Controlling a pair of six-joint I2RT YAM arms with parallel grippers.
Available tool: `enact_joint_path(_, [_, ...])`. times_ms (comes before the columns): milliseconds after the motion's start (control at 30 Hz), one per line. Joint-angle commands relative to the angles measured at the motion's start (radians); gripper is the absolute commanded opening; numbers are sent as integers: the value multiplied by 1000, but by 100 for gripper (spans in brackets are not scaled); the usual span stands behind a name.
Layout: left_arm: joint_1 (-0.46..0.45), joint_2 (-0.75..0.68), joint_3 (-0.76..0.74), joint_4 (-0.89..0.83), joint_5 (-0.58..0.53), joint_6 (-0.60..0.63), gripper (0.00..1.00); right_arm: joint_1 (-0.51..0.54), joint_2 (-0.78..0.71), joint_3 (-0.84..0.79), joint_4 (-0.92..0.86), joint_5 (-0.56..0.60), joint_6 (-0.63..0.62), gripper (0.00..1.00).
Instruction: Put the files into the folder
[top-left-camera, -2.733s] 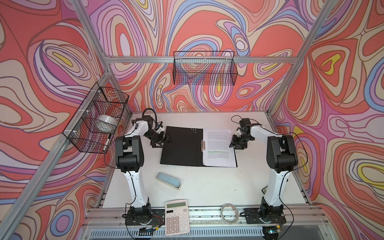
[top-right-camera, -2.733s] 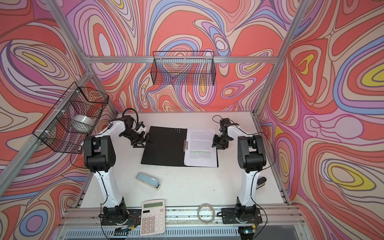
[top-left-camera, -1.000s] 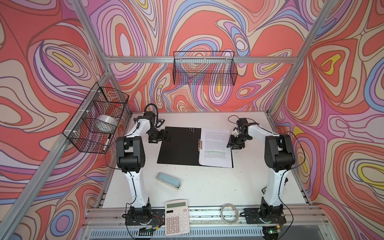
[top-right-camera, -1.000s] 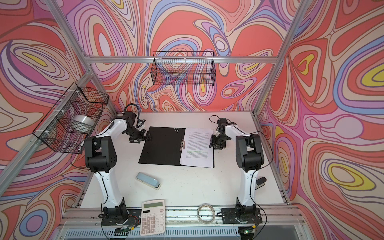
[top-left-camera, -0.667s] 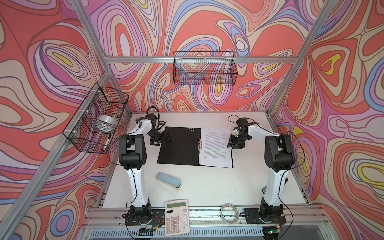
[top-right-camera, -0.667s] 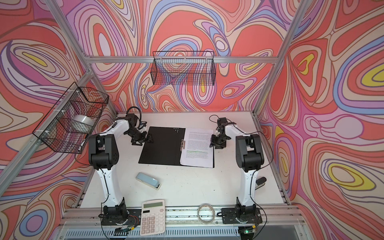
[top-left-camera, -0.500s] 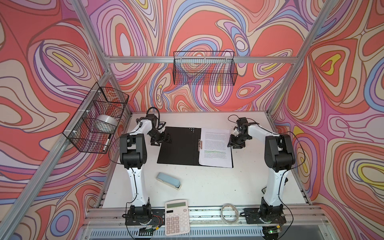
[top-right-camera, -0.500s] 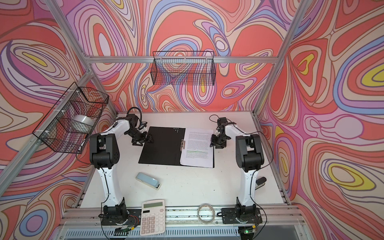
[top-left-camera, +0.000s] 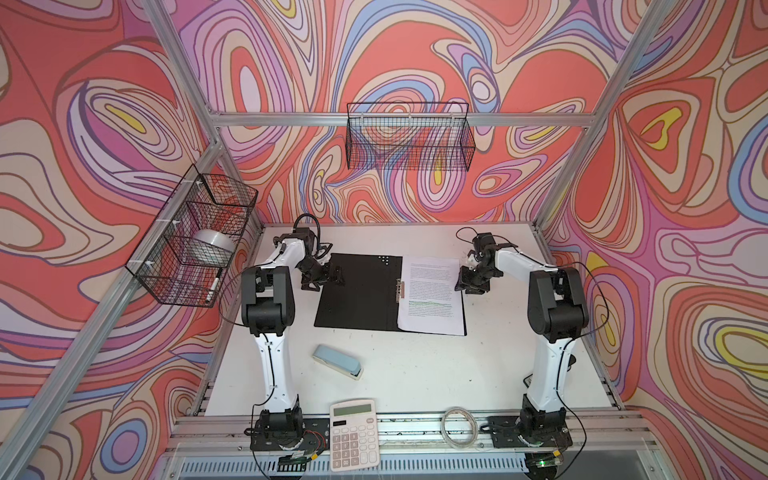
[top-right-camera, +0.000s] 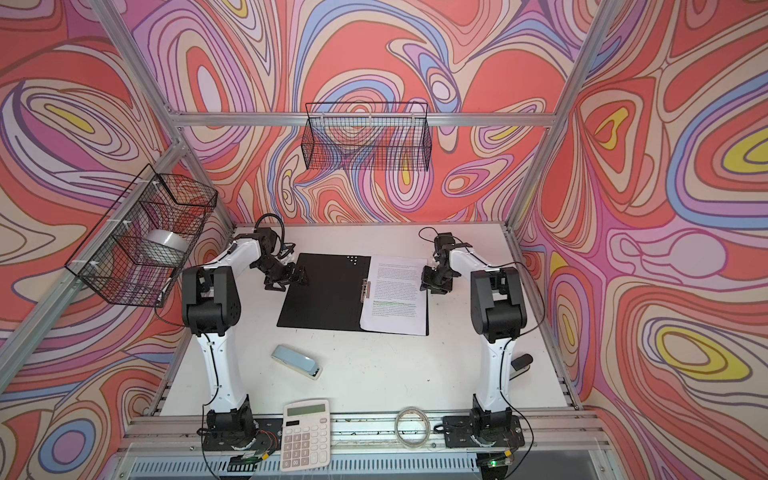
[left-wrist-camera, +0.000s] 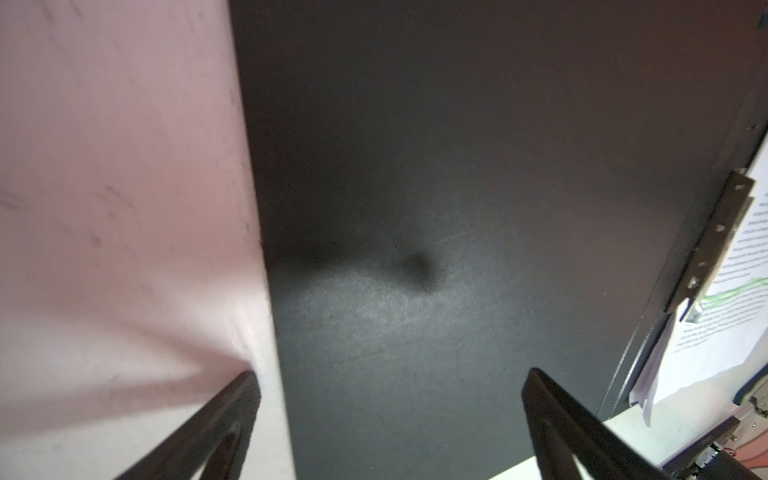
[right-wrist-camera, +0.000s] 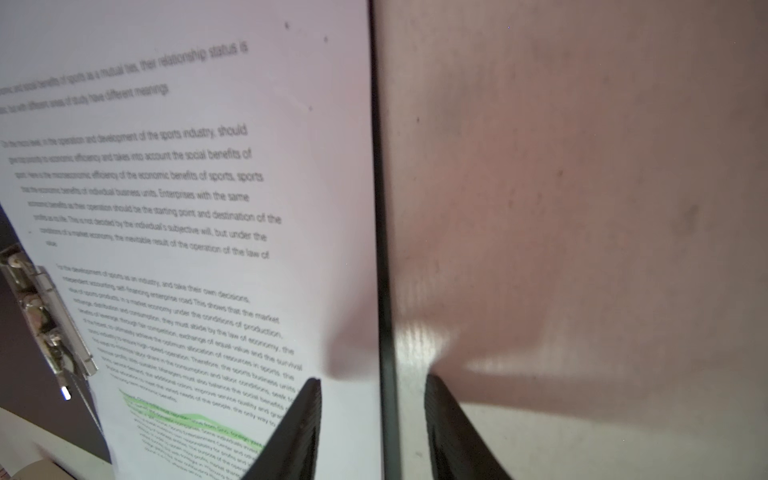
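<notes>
Jaws of the left hand (top-left-camera: 322, 279) are spread wide astride the left edge of the folder (top-left-camera: 357, 291); the right hand (top-left-camera: 469, 286) is set narrowly parted, empty, across its right edge. Files (top-left-camera: 432, 295), white with green highlighting, are laid on its right half, opened flat on the surface (top-left-camera: 415, 365). Closing is judged next: the bare black cover must be pinched and swung over.

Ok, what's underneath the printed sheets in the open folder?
The files lie on the right inner half of the folder. Only a thin black strip of it shows along their right edge, plus the metal clip at the spine. The rest is covered.
</notes>
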Motion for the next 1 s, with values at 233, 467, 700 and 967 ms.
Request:
enact_joint_path(233, [-13,73,47,-88,-3,24,100,-1,69,-17,4,37,6,43])
enact_joint_path(467, [-33,101,70,-126,46,25,99,-1,75,1,-4,31,8,43])
enact_joint_path(700, [-36,100,74,-125,93,22,98,-2,89,22,-15,23,10,43])
enact_joint_path(967, [-35,58,69,-125,206,13,97,-1,100,21,-27,14,0,43])
